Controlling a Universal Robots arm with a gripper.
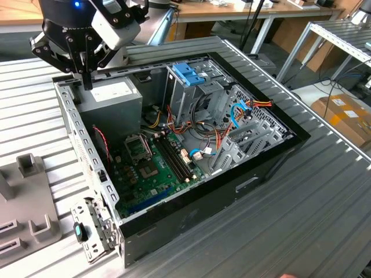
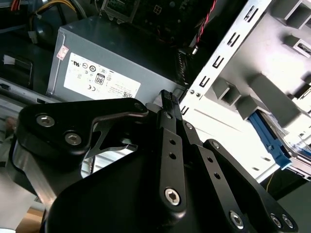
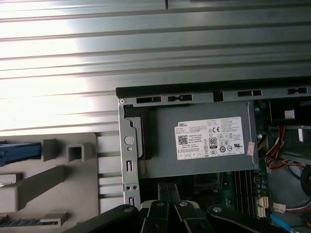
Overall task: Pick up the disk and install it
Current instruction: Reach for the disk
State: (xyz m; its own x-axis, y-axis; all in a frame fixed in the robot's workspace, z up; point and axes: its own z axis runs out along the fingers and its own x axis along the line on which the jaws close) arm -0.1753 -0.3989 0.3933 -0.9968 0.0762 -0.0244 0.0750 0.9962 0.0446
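Note:
The disk shows only in part, as a bright blue side rail point(image 3: 19, 150) lying in the grey holder point(image 3: 58, 179) on the table beside the open computer case point(image 1: 232, 191). In the second wrist view the same blue rail point(image 2: 270, 138) sits in the holder past the case wall. My gripper point(image 1: 87, 84) hangs over the case's far corner at the exterior view's left, just above the grey power supply point(image 1: 110, 98). Its black fingers point(image 2: 167, 99) are pressed together with nothing between them. The gripper is apart from the disk.
Inside the case an upright grey drive cage with a blue top point(image 1: 188, 75) stands behind the motherboard point(image 1: 153, 168), with light-blue cables point(image 1: 237, 113) beside it. A perforated metal bracket point(image 1: 90, 234) juts from the case's near corner. The ribbed metal table point(image 1: 301, 220) stretches around.

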